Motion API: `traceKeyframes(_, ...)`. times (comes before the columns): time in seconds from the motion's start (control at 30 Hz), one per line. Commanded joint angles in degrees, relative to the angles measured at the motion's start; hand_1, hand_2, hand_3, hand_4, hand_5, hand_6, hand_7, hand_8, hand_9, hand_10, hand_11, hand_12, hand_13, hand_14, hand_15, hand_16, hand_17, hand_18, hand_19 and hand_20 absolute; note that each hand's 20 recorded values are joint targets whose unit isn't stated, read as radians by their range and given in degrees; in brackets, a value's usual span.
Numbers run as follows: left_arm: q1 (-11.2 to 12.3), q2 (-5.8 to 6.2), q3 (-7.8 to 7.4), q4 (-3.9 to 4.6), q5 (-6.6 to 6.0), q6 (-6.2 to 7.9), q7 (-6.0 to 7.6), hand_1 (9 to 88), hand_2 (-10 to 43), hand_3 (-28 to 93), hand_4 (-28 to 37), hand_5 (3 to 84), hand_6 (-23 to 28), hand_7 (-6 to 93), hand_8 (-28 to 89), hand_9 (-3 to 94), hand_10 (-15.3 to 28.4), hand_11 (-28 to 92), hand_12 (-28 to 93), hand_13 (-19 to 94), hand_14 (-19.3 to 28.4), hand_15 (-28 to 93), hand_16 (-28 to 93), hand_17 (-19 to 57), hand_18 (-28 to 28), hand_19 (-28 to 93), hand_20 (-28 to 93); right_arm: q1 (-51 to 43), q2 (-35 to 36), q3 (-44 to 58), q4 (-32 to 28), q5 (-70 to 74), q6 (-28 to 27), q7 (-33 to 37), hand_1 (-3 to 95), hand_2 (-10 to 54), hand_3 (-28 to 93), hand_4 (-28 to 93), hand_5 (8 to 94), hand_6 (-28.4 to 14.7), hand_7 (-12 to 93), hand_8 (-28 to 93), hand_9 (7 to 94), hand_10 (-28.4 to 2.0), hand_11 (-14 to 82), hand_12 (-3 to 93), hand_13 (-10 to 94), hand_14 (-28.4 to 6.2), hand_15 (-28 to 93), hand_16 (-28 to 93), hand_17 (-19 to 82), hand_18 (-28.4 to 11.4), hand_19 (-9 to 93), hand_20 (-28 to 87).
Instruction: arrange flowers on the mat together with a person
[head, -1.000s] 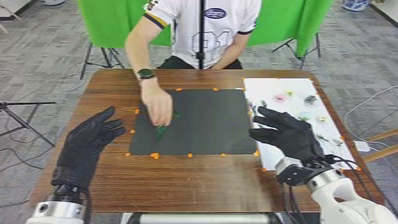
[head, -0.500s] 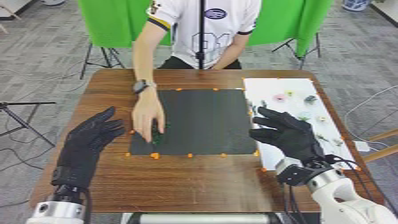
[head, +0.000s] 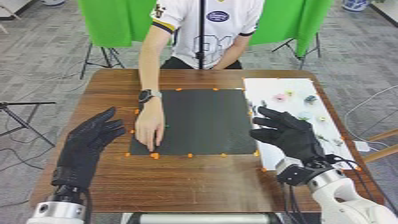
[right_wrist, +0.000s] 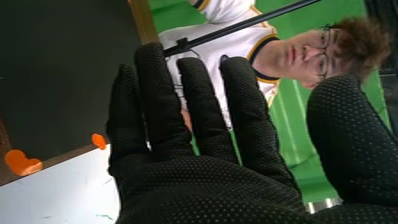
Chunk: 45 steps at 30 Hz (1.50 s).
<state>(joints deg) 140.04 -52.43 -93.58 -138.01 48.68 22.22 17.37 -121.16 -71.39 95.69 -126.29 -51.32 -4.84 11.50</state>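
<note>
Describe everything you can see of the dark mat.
The mat is a dark grey, matte-looking rectangle lying flat on the brown wooden table, with orange bits along its edges. A person's hand is over its near left part, beside a green speck. A white sheet lies along its right side.

So we've got both arms coming in from the near side, left arm (head: 59, 209) and right arm (head: 341, 200). Our left hand (head: 82, 150) is pointing far and a bit right, fingers relaxed. Our right hand (head: 295, 137) angles far-left, fingers (right_wrist: 164, 105) pretty much straight, thumb (right_wrist: 351, 135) well out from them.
</note>
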Motion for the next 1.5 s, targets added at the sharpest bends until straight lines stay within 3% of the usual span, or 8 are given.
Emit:
traceKeyframes(0.03, 0.8, 0.18, 0.23, 0.15, -0.33, 0.67, -0.01, 21.2, 5.4, 79, -28.3, 39.8, 9.3, 14.8, -10, 37.3, 20.6, 28, 10, 25, 27.1, 54, -10, -9.2, 21.7, 49, 11, -0.5, -0.2, 0.1, -0.7, -0.2, 0.7, -0.2, 18.9, 12.4, 81, -25, 50.1, -3.7, 14, -12, 47.5, -17.4, 14.0, 12.4, 39, -21.9, 42, 8, 9, -23.1, 59, 11)
traceKeyframes(0.47, 0.7, 0.41, 0.35, 0.23, -0.53, 0.93, 0.34, 21.2, 5.5, 79, -28.3, 39.8, 9.4, 14.8, -10, 37.3, 20.6, 28, 10, 25, 27.1, 53, -10, -9.2, 21.8, 49, 11, -0.3, 0.3, 0.1, -1.1, -0.5, 1.2, -0.4, 19.1, 12.4, 81, -25, 50.1, -3.7, 14, -12, 47.6, -17.8, 14.1, 12.3, 39, -21.9, 43, 8, 9, -23.2, 59, 11)
traceKeyframes(0.73, 1.0, 1.23, 0.37, 0.12, -0.78, 1.57, 1.49, 21.2, 5.5, 79, -28.3, 40.2, 9.6, 15.0, -10, 37.3, 20.6, 28, 10, 25, 27.1, 54, -10, -9.2, 21.7, 49, 11, -0.2, 4.4, 0.5, -5.7, -13.9, 8.3, 1.4, 22.0, 11.5, 79, -24, 49.7, -3.9, 14, -12, 47.9, -18.2, 15.0, 12.6, 43, -20.8, 48, 8, 13, -24.3, 66, 13)
traceKeyframes(0.8, 0.6, 1.28, 0.32, 0.22, -0.73, 1.4, 1.22, 21.2, 5.5, 79, -28.3, 40.3, 9.6, 15.0, -10, 37.3, 20.6, 28, 10, 25, 27.1, 54, -10, -9.2, 21.7, 49, 11, -0.7, 6.0, 0.8, -7.3, -19.5, 11.4, 3.2, 22.9, 11.2, 78, -24, 49.4, -3.9, 14, -12, 47.9, -18.2, 15.1, 12.5, 44, -20.6, 49, 7, 14, -24.8, 67, 13)
traceKeyframes(0.97, 0.9, 1.17, 0.05, 0.07, -0.55, 1.26, 1.1, 21.2, 5.5, 79, -28.3, 40.3, 9.6, 15.2, -10, 37.3, 20.6, 28, 10, 25, 27.0, 54, -10, -9.2, 21.7, 49, 11, 1.8, 12.3, -3.5, -10.2, -37.0, 23.3, 17.2, 25.0, 8.2, 75, -24, 49.6, -4.5, 15, -12, 49.6, -18.7, 16.3, 12.5, 48, -20.0, 52, 6, 18, -26.1, 70, 9)
traceKeyframes(1.07, 1.3, 1.12, -0.23, -0.03, -0.49, 1.3, 1.02, 21.2, 5.4, 79, -28.3, 40.3, 9.7, 15.1, -10, 37.3, 20.6, 28, 10, 25, 27.0, 54, -10, -9.2, 21.7, 49, 11, 2.6, 14.9, -6.0, -10.1, -50.1, 26.1, 25.5, 27.1, 6.5, 73, -23, 50.2, -5.3, 15, -12, 50.9, -19.1, 17.2, 12.2, 51, -19.9, 54, 5, 21, -26.9, 76, 2)
traceKeyframes(1.3, 1.3, 1.21, -0.13, -0.01, -0.47, 1.27, 1.24, 21.3, 5.5, 79, -28.3, 40.5, 9.8, 15.2, -10, 37.4, 20.6, 28, 10, 25, 27.1, 54, -10, -9.2, 21.7, 49, 11, 3.7, 18.8, -10.3, -8.5, -75.3, 23.5, 41.9, 32.1, 1.9, 72, -22, 51.8, -6.9, 14, -11, 53.4, -20.8, 18.8, 12.5, 56, -19.3, 57, 5, 26, -27.8, 82, -4)
traceKeyframes(1.5, 1.5, 0.83, -0.46, -0.08, -0.28, 1.18, 0.91, 21.2, 5.5, 79, -28.3, 40.5, 9.9, 15.2, -10, 37.4, 20.8, 28, 10, 25, 27.1, 54, -10, -9.2, 21.7, 49, 11, 5.2, 20.3, -12.0, -6.3, -85.1, 18.8, 50.0, 35.4, -1.5, 70, -21, 54.1, -7.4, 13, -11, 56.3, -21.7, 18.5, 12.8, 59, -19.6, 57, 6, 29, -28.3, 86, -11)
